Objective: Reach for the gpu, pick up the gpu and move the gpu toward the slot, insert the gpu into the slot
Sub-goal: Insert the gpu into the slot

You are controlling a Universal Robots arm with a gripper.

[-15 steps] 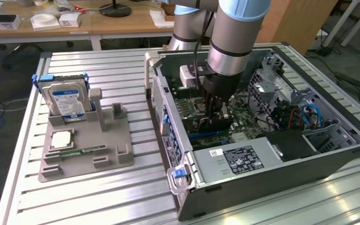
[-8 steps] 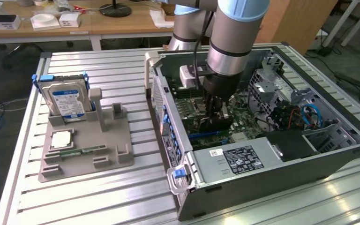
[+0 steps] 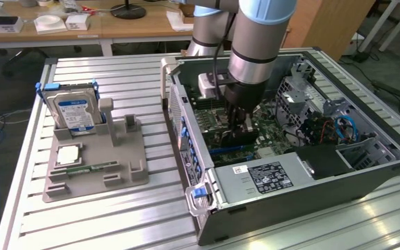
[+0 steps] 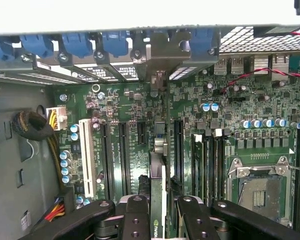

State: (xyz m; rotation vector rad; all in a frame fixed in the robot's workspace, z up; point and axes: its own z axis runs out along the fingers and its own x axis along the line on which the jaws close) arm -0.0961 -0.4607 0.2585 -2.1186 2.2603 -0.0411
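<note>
My gripper [image 3: 237, 125] reaches down into the open computer case [image 3: 366, 172], over the green motherboard [image 4: 140, 107]. It is shut on the gpu [image 4: 158, 200], a thin dark card seen edge-on between the two black fingers [image 4: 136, 216]. The card's pale metal bracket [image 4: 162, 55] stands against the case's rear wall, among the blue clips. The card hangs upright among the long black slots [image 4: 124, 155]; whether its lower edge touches a slot I cannot tell. In the exterior view the gpu [image 3: 240, 139] shows as a dark plate below the fingers.
A grey holder [image 3: 96, 166] on the slatted table carries a blue-labelled hard drive [image 3: 75, 112] and a small green memory stick [image 3: 92, 167]. Inside the case sit a CPU socket [image 4: 260, 187], a white slot [image 4: 86, 155], a cable bundle [image 4: 32, 125] and the power supply [image 3: 270, 177].
</note>
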